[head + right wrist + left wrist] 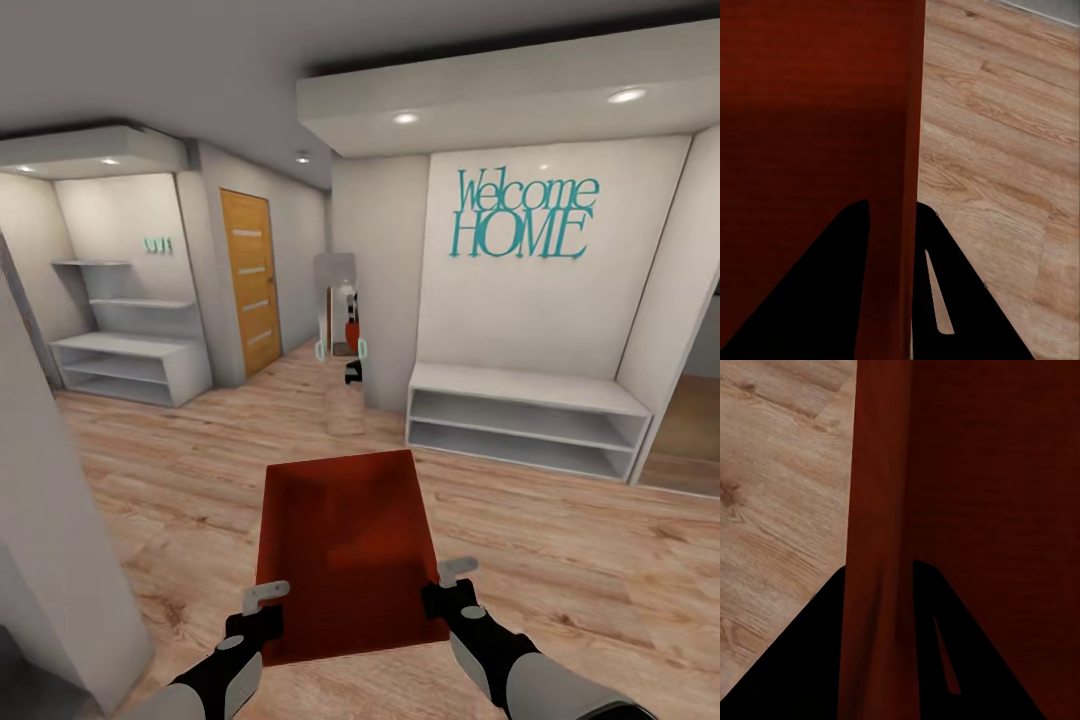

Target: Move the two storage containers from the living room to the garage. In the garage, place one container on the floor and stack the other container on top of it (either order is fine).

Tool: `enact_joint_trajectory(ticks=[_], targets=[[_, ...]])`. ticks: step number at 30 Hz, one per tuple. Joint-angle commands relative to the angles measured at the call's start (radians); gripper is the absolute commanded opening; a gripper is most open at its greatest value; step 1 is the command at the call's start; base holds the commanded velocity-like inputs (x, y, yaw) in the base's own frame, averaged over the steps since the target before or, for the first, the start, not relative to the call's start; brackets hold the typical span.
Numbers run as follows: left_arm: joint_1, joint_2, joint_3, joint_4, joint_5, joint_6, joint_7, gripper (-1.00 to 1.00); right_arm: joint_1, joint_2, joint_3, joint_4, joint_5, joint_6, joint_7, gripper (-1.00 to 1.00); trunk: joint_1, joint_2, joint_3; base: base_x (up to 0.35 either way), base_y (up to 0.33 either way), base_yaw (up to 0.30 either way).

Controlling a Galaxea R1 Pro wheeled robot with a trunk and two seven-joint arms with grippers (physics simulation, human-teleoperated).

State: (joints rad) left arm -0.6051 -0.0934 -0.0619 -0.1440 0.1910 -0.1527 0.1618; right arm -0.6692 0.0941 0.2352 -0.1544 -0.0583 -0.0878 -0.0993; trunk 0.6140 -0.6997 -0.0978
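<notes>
Head view. A red-orange storage container (345, 550) is carried in front of the robot above the light wood-plank floor (560, 540). Its long axis runs away from the camera, the far short end pointing toward the narrow mirror at the wall corner, left of the white wall bearing the teal "Welcome HOME" lettering (522, 215). The open top faces up and the interior is empty. The left gripper (266, 595) grips the near end of the left long wall; the right gripper (452, 575) grips the near end of the right long wall. Beyond the container stand a low white shelf unit (525, 418) below the lettering, a second white shelf unit (130, 365) in the left alcove, an orange wooden door (250, 280), and a narrow mirror (338, 320) on the wall corner.

Left wrist view. The two dark fingers (802, 660) stand on either side of the container's upright wall (877, 547), one outside and one inside, clamped on it. The wall runs straight ahead along the fingers. The shaded inner face of the container lies on one side, wood-plank floor on the other.

Right wrist view. The dark fingers (967, 300) straddle the opposite wall (904, 150) in the same manner, closed upon it. The container's interior shows bare red-orange surface with nothing inside; the plank floor lies beyond the outer face.
</notes>
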Motion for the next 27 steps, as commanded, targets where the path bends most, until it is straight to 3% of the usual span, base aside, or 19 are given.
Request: enact_joint_trajectory(ticks=[1,16,27], targets=[[-0.001,0.000,0.067,0.003,0.012,-0.005,0.030,-1.00,-0.001,0.007,-0.037,-0.014,-0.064,-0.081,0.004,-1.00,0.001,-0.001,-0.002,0.322,0.000,0.000],[-0.001,0.000,0.067,0.003,0.013,-0.005,0.030,-1.00,-0.001,0.007,-0.037,-0.014,-0.064,-0.081,0.004,-1.00,0.001,-0.001,-0.002,0.322,0.000,0.004],[-0.001,0.000,0.067,0.003,0.013,-0.005,0.030,-1.00,-0.001,0.007,-0.037,-0.014,-0.064,-0.081,0.004,-1.00,0.001,-0.001,-0.002,0.322,0.000,0.233]])
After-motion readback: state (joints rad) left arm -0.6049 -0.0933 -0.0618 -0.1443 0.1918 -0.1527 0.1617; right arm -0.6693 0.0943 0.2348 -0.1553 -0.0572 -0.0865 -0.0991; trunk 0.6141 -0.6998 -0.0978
